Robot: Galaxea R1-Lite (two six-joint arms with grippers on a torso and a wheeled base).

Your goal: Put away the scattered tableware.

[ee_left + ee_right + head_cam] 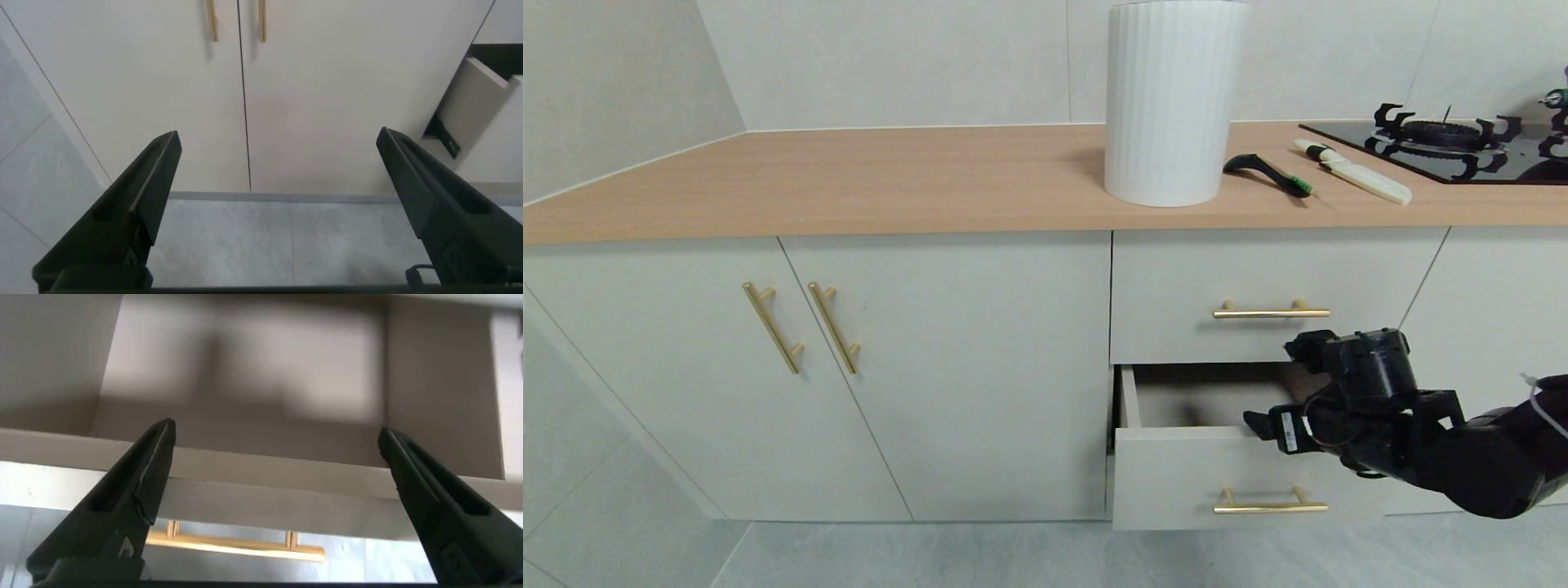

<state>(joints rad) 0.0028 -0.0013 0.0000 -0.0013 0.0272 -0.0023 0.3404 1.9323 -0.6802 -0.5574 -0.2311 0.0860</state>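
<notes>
On the wooden counter (849, 180) lie a black-handled utensil (1266, 173) and a white knife (1356, 171), side by side near the hob. Below them the lower drawer (1176, 478) is pulled out; its inside (245, 384) looks bare in the right wrist view. My right gripper (1270, 388) hangs open just over the drawer's front panel (270, 482), with nothing between its fingers. My left gripper (278, 151) is open and holds nothing, low down facing the double cabinet doors (245, 90) and the floor.
A tall white ribbed canister (1172, 102) stands on the counter left of the utensils. A black gas hob (1445, 143) sits at the right end. The upper drawer (1258, 286) is shut, its gold handle above my right gripper.
</notes>
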